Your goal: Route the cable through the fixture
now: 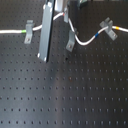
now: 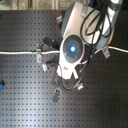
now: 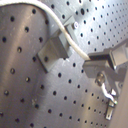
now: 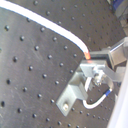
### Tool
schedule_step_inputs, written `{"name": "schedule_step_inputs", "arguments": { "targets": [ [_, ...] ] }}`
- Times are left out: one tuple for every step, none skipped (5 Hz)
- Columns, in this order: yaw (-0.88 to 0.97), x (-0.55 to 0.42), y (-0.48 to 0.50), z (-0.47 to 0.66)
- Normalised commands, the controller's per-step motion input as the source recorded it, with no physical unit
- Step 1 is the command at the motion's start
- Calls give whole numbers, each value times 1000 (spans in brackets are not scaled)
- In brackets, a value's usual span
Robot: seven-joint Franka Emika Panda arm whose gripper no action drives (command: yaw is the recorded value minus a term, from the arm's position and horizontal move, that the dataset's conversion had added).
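The white cable [image 1: 85,42] crosses the black perforated board in the first exterior view. It passes the left fixture clip [image 1: 28,29] at its green band and rises to my gripper [image 1: 61,11]. From there it drops past the middle clip [image 1: 70,44] and climbs to the right clip [image 1: 106,24], near its blue and yellow bands. In both wrist views the cable [image 4: 45,27] runs straight into my gripper [image 4: 92,62], which is shut on it. One clip [image 3: 52,50] sits just under the held stretch. In the second exterior view the arm [image 2: 73,48] hides the gripper.
A long grey bar [image 1: 45,35] hangs from the arm down toward the board. The second exterior view shows further clips [image 2: 57,95] on the board below the arm. The cable [image 2: 17,51] leaves toward the second exterior view's left edge.
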Motion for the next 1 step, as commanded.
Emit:
{"name": "schedule_step_inputs", "arguments": {
  "targets": [
    [-114,-210,258,434]
  ]
}}
